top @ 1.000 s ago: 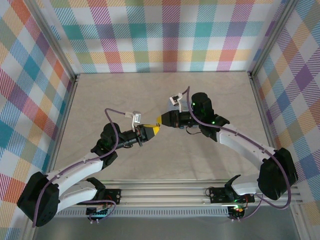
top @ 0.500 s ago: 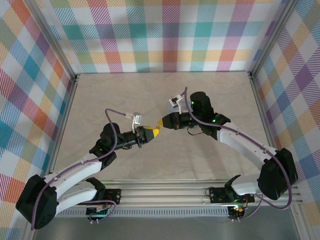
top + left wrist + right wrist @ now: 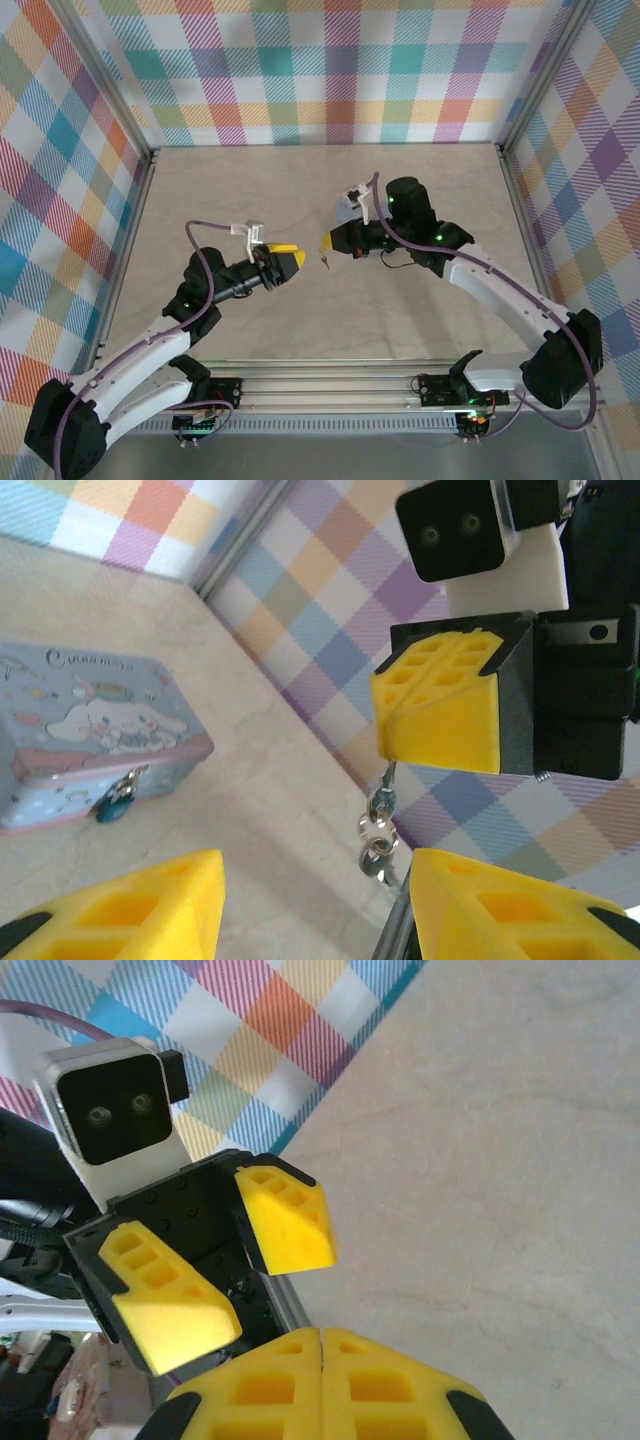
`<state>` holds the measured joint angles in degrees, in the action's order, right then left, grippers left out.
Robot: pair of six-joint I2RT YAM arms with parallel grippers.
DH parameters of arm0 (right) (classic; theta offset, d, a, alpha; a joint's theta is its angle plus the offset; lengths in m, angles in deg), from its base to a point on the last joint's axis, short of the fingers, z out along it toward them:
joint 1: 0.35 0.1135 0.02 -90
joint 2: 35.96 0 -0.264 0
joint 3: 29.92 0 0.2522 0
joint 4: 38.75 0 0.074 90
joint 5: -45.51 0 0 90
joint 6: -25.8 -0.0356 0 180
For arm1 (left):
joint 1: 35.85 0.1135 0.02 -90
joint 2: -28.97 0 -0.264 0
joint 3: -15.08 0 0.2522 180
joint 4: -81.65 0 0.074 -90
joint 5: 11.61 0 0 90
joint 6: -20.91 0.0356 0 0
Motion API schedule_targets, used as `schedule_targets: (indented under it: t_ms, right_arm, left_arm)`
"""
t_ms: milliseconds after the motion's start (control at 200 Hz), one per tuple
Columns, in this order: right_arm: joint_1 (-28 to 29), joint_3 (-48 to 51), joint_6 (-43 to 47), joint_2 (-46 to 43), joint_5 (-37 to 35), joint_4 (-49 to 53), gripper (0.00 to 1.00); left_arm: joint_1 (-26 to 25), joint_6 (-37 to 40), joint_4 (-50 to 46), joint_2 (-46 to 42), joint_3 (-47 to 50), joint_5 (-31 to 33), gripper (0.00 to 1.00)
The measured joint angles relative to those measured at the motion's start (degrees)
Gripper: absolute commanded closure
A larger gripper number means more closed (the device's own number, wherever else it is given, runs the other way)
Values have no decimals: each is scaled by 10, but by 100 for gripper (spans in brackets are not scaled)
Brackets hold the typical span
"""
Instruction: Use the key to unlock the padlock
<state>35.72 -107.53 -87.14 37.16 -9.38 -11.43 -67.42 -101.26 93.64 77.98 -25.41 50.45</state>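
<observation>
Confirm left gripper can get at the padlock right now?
Probably yes. The left gripper is open and empty, and the padlock hangs on the front of the tin with bare table between. The right gripper, shut on the key ring, hangs off to the side, not across that path.

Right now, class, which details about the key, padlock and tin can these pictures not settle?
Key: left wrist view, upper end hidden inside the shut right gripper.
Padlock: left wrist view, too small to tell keyhole or shackle state.
Tin: left wrist view, cut off by left edge.
</observation>
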Motion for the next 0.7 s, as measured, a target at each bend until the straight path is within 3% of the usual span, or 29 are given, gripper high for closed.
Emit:
schedule_targets:
  t_ms: [385,705]
  right_arm:
    - [0,13,-16,-7,25,-70,100]
    - [0,23,-35,-6,33,-97,100]
  left_arm:
    - [-2,-118,190,119,2,-52,53]
    - [-8,-157,278,159,2,-72,60]
